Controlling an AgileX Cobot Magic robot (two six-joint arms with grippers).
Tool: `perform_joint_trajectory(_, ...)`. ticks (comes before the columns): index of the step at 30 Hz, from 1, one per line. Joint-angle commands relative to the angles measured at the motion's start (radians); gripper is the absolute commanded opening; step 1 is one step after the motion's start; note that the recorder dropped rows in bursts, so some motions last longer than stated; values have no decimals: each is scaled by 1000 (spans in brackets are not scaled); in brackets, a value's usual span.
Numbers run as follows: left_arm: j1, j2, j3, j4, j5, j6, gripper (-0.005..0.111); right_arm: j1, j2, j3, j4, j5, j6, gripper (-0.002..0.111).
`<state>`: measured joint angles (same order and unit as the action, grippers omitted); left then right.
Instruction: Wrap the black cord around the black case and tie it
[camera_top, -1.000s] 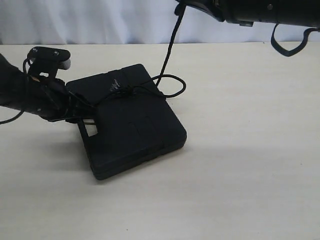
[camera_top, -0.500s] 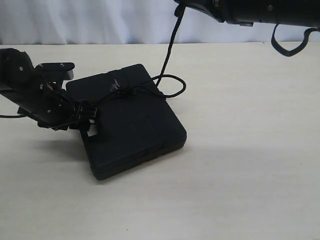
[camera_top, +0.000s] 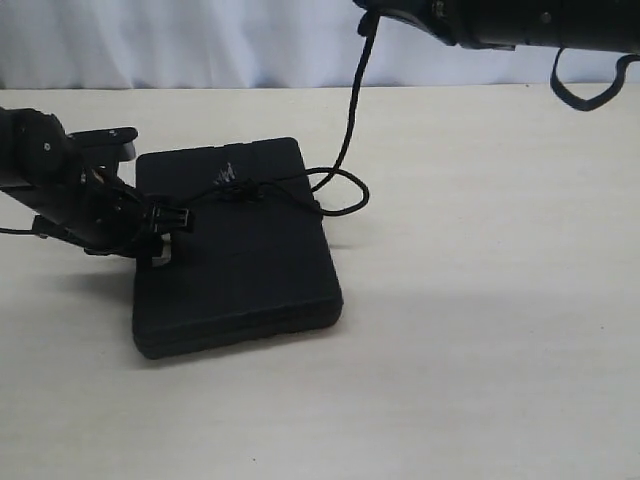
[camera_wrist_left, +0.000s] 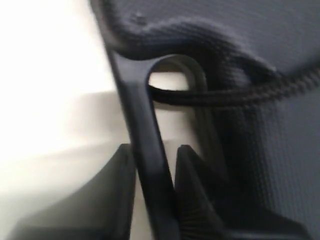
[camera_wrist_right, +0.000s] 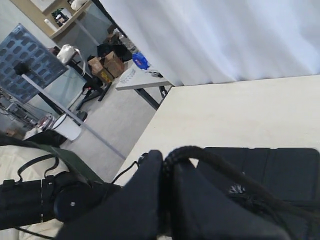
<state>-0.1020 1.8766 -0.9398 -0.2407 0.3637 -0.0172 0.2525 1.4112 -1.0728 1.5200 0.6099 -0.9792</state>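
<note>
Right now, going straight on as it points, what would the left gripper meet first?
The left gripper grips the black case by its handle; next, probably the black cord crossing the slot.

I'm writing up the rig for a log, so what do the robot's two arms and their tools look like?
The left arm and right arm are matte black and blocky. The left tool and right tool are black too, with flat fingers. A black cable loops beneath the right arm. No markings are readable.

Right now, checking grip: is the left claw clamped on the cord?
No, the left claw pinches the black case, not the black cord.
</note>
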Motion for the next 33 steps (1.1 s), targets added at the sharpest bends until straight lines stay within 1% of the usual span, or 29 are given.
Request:
perform_joint_trajectory(1, 68, -35, -41, 20, 45, 17, 0, -131, -32, -8, -18, -4, -2, 4)
perform_joint_trajectory(5, 140, -93, -41, 20, 55, 17, 0, -301, -37, -8, -59, 20, -4, 4)
perform_joint_trajectory(9, 203, -121, -41, 48, 100, 28, 0, -441, -20, -8, -130, 5, -4, 4)
perform_joint_trajectory(12, 227, -123, -35, 72, 112, 28, 0, -525, 24, -6, -197, -4, 0, 4)
perform_joint_trajectory(15, 229, -123, -19, 72, 91, 36, 0, -585, 76, 5, -256, -15, 0, 4)
perform_joint_trajectory(18, 229, -123, -9, 64, 74, 38, 0, -629, 136, 9, -349, -44, 43, 4)
perform_joint_trajectory(21, 229, -123, -9, 61, 74, 38, 0, -654, 194, 9, -508, -96, 138, 4)
perform_joint_trajectory(26, 229, -119, -9, 61, 63, 38, 0, -660, 303, 9, -735, -144, 287, 4)
perform_joint_trajectory(33, 229, -100, -3, 44, 41, 36, 0, -660, 421, 9, -906, -193, 393, 5)
